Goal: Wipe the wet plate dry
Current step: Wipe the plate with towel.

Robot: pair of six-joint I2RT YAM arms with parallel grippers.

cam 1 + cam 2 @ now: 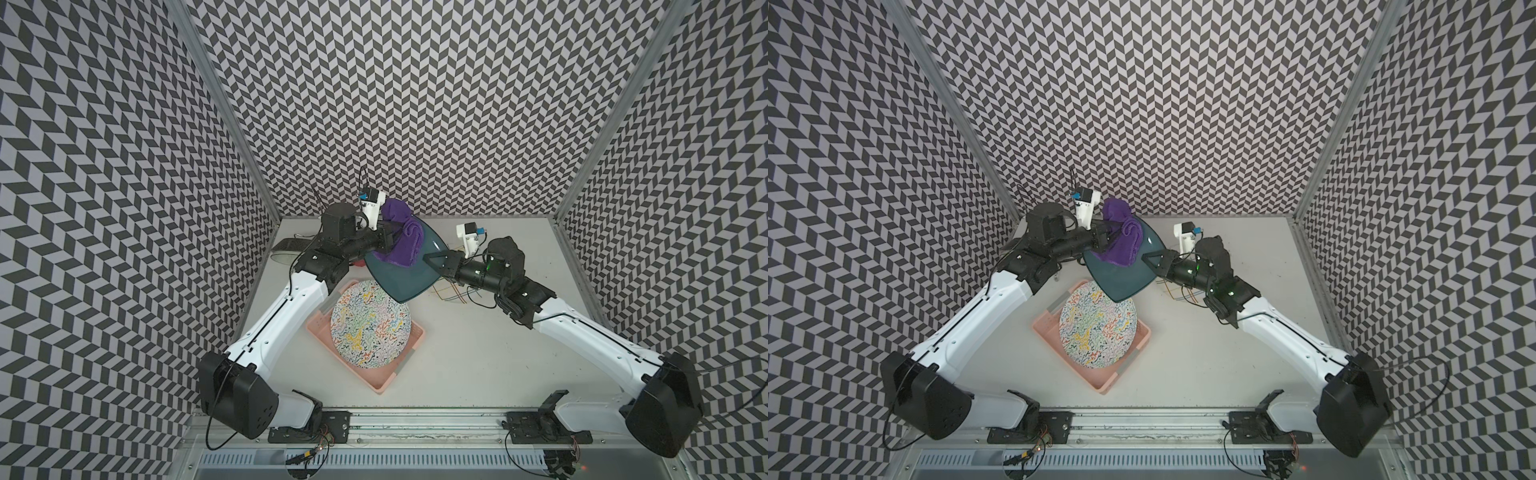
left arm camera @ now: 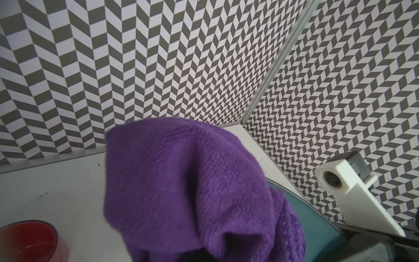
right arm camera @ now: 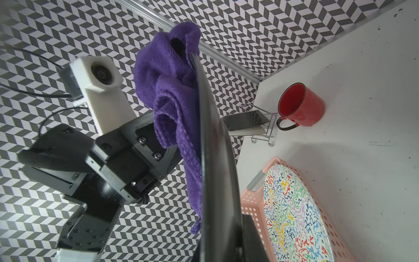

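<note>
In both top views, the two white arms come nearest, rising from a metal rail at the front of the table (image 1: 478, 353). Between them a pink basket (image 1: 388, 380) with many small holes carries a round plate with colourful squiggles (image 1: 370, 326). Behind it, lifted in the air and tilted, is the dark teal plate (image 1: 401, 276). The right tool (image 1: 432, 262) is clamped on its edge. The left tool (image 1: 388, 237) is shut on a purple cloth (image 1: 405, 243), which lies against the plate's face and hides the fingertips. Thin wires (image 1: 451, 291) lie under the right arm.

In the left wrist view, the knitted cloth (image 2: 186, 190) fills the middle and hides the tool; a red cup (image 2: 29, 241) is cut off at the corner.

In the right wrist view, the plate (image 3: 217, 163) is seen edge-on, with the cloth (image 3: 172, 102) bunched in folds between it and the left tool. A small wire rack (image 3: 260, 123) and the cup (image 3: 299, 105) stand beyond.
</note>
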